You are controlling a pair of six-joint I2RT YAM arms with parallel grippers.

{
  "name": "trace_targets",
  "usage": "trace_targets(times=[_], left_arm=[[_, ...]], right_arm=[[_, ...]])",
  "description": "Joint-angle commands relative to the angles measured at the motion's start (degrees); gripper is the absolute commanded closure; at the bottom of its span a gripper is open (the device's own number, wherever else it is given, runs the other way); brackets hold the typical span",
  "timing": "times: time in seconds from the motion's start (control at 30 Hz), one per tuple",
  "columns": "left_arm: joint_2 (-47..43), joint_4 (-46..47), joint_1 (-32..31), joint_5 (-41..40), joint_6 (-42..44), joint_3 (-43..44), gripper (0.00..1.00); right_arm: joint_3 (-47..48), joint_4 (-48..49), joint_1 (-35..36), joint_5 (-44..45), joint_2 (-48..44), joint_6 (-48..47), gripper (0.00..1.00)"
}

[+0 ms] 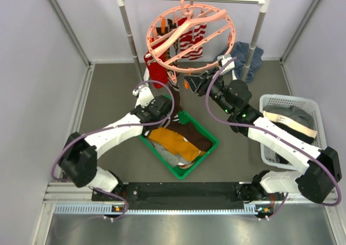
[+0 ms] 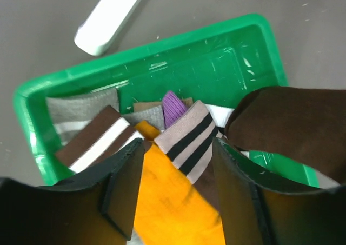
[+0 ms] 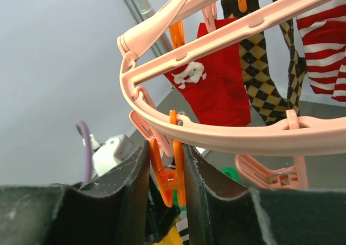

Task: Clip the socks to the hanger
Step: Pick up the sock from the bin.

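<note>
Squeezing orange clip (image 3: 162,176), right claw (image 3: 165,149)

Reaches forward and inward with the left arm (image 1: 116,132), elbow low near the base, wrist tipped down, and closes the left gripper (image 2: 178,147), now about half open, fingers (image 2: 121,193) pointing downward. Stretches the right arm (image 1: 281,142) forward and to the left, wrist raised, with the right gripper (image 3: 165,159) nearly closed, apparently pinching an orange clip (image 3: 160,172) between its dark pads (image 3: 130,191)
</note>
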Motion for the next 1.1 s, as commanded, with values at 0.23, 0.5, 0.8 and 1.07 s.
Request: trace_targets(times=[0.23, 0.5, 0.8, 1.07], left_arm=[[8.52, 0.38, 0.69, -1.28, -9.28, 3.0, 0.47], [17.75, -1.72, 0.69, -0.49, -12.44, 8.71, 0.52], [22.68, -3.67, 0.69, 3.55, -19.04, 7.67, 0.62], [17.25, -7.88, 0.69, -0.13, -17.55, 8.54, 0.93]], right_arm=[[-1.7, -2.84, 1.41, -0.82, -0.16, -2.47, 1.0], [-2.05, -2.93, 1.32, -0.91, -0.34, -3.0, 1.0], [-2.84, -2.84, 1.24, -0.55, -0.6, -3.44, 1.0], [-3.02, -3.45, 1.24, 0.15, -1.56, -3.97, 1.0]])
